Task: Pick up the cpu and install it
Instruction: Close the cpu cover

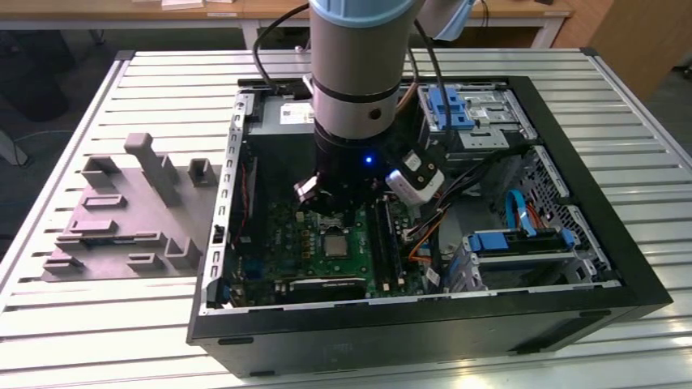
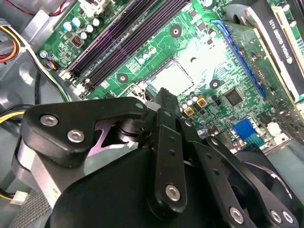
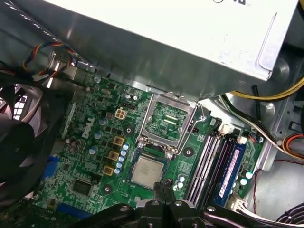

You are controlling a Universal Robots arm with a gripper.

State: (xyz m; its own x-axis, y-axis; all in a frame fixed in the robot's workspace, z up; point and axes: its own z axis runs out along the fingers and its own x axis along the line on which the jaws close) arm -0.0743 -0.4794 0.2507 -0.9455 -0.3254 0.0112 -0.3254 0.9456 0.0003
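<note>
Exterior view: the cpu [image 1: 330,241] lies in its socket on the green board [image 1: 324,266], below my arm [image 1: 352,97].

Second wrist view: my fingers [image 2: 164,102] are pressed together, empty, near the cpu [image 2: 172,78].

First wrist view: my fingers [image 3: 160,191] sit just beside the cpu [image 3: 148,171], and the socket frame [image 3: 167,118] is swung open.

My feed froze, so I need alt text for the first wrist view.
The cpu lies flat in the socket on the green motherboard, with the socket's metal frame hinged open beside it. The shut gripper hangs near the cpu's edge, holding nothing.
</note>
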